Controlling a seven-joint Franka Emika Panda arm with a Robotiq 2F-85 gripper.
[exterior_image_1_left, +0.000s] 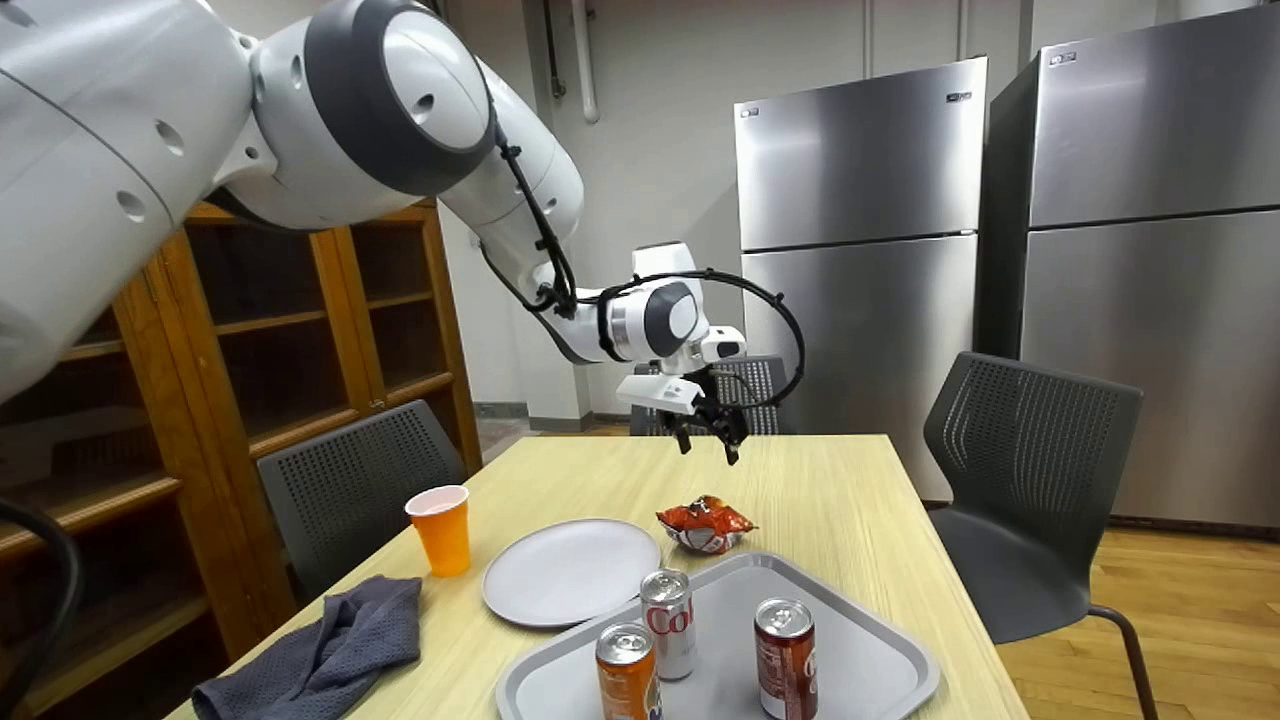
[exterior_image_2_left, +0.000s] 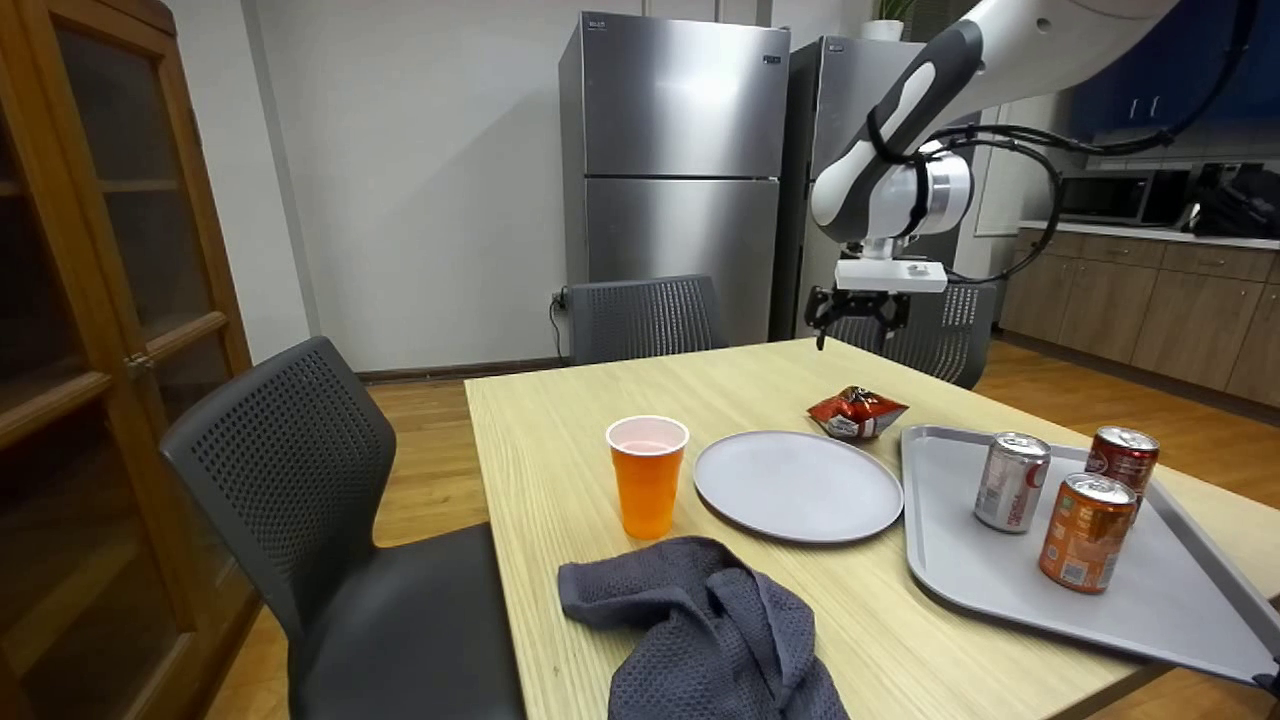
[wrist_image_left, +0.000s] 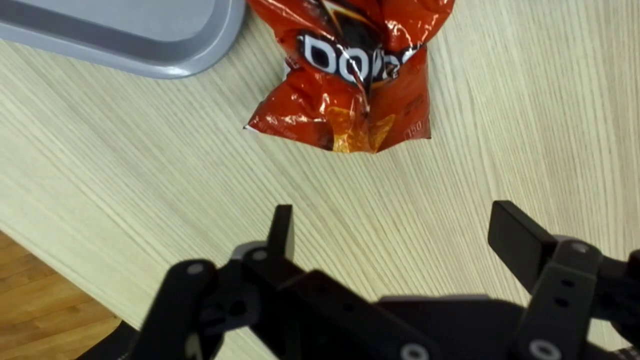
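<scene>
"Pinching anything, is it?"

"No. The gripper (wrist_image_left: 393, 220) hangs above the table (exterior_image_1_left: 820, 480) with its fingers (wrist_image_left: 520, 245) spread wide, gripping nothing."

"And where is the chip bag (wrist_image_left: 350, 75)?"

"On the table, ahead of those fingers in the wrist view and untouched by them, beside one corner of the tray (exterior_image_1_left: 860, 660). Both exterior views show it near the plate (exterior_image_1_left: 572, 572) too."

"How would it handle, do you reckon?"

"Light and soft, I'd judge, with a slick, crinkly skin. Squeeze hard and the contents could well crumble. I'd take hold gently across the puckered middle, since the thin end seam might slip away."

"What about the counts?"

"One chip bag, one plate, one tray, one orange cup (exterior_image_2_left: 647, 490) and one crumpled cloth (exterior_image_2_left: 720, 620). Three cans stand upright on the tray: a silver can (exterior_image_1_left: 668, 622), an orange can (exterior_image_1_left: 628, 670) and a dark red can (exterior_image_1_left: 785, 660). Behind it all, two refrigerators (exterior_image_1_left: 860, 180)."

"And chairs (exterior_image_1_left: 1030, 450)?"

"Several around the table, but I can't match them between views."
</scene>
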